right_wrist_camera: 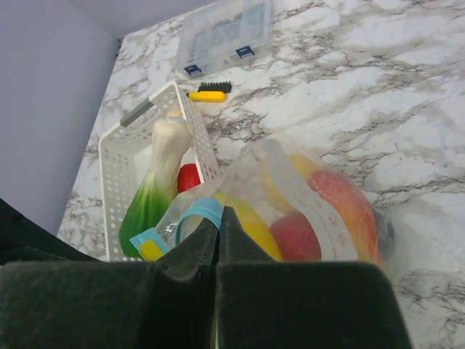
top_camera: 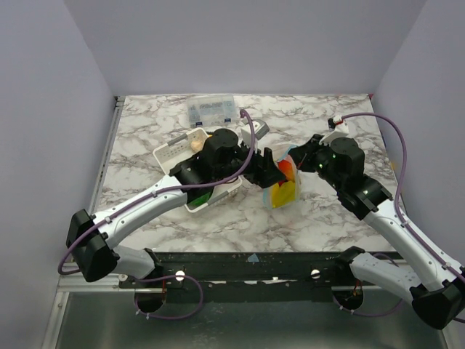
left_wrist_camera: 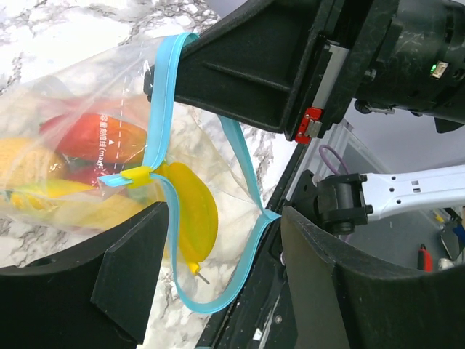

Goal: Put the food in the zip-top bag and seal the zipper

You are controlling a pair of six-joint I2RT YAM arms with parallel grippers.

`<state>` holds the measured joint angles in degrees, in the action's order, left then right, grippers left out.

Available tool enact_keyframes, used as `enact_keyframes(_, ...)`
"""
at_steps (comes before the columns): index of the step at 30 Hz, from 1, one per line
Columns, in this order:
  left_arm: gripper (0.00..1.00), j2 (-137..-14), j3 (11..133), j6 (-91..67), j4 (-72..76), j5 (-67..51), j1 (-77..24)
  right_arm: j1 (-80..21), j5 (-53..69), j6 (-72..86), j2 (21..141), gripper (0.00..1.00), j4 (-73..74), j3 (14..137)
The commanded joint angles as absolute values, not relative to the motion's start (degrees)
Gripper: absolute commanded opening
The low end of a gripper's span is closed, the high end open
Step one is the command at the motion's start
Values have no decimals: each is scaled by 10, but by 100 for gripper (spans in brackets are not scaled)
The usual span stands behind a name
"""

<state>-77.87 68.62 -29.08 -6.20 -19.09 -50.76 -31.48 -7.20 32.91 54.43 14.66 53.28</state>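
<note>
While the zip-top bag (top_camera: 282,190) lies on the marble counter (right_wrist_camera: 378,94) just to the right of the white tray (right_wrist_camera: 115,182), both arms reach in over its mouth. Inside the clear pouch are several pieces of food: a yellow piece (left_wrist_camera: 195,211) near the mouth, a red piece (right_wrist_camera: 294,236) behind it, and an orange-red piece (right_wrist_camera: 349,203) further in, with more yellow pressed against the plastic. The zipper (left_wrist_camera: 161,109) is not closed. In the left wrist view its blue strip opens into a wide loop, with a small yellow slider (left_wrist_camera: 138,175) sitting on it. The right claw (right_wrist_camera: 219,233) has its fingers pressed together on the mouth edge of the bag, right at the blue strip. The left claw (left_wrist_camera: 221,240) is spread wide with one finger on each side of the open loop and has hold of nothing; whether the strip brushes a finger I cannot tell. In the tray, a green-and-white vegetable (right_wrist_camera: 152,189) lies lengthwise with a small red piece (right_wrist_camera: 189,177) beside it against the tray wall nearest the bag. Beyond the far end of the tray sits a clear lidded box (right_wrist_camera: 225,29) with blue labels. A yellow-handled brush (right_wrist_camera: 208,94) lies between that box and the tray.
</note>
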Motion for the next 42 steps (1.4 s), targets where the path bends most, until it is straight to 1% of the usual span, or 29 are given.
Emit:
enact_keyframes(1, 64, -744, 679, -270, -92, -171, -510, -314, -72, 322, 537, 1, 130, 542)
enact_keyframes(10, 64, -738, 592, -299, -78, -201, -513, -313, -73, 325, 528, 1, 129, 534)
enact_keyframes(15, 61, -777, 599, -299, -98, -210, -513, -314, -73, 325, 525, 1, 128, 532)
enact_keyframes(20, 46, -800, 626, -301, -90, -251, -516, -313, -81, 326, 521, 1, 133, 531)
enact_keyframes(22, 34, -807, 645, -299, -92, -264, -516, -313, -86, 325, 519, 1, 135, 530)
enact_keyframes(24, 19, -813, 667, -297, -96, -281, -516, -314, -91, 322, 518, 1, 138, 529)
enact_keyframes(25, 14, -813, 677, -298, -95, -293, -517, -313, -94, 321, 516, 1, 141, 530)
enact_keyframes(26, 10, -812, 687, -302, -94, -303, -517, -313, -101, 316, 515, 1, 144, 532)
enact_keyframes(28, 5, -804, 701, -321, -84, -335, -517, -314, -126, 306, 512, 1, 159, 537)
enact_keyframes(30, 1, -794, 708, -356, -56, -373, -517, -313, -158, 294, 507, 1, 180, 546)
enact_keyframes(33, 0, -781, 704, -408, -6, -411, -517, -313, -204, 275, 497, 1, 207, 559)
enact_keyframes(39, 0, -790, 668, -459, -10, -363, -496, -314, -255, 254, 490, 1, 223, 553)
enact_keyframes(42, 0, -810, 641, -489, 11, -375, -476, -313, -285, 249, 504, 1, 226, 539)
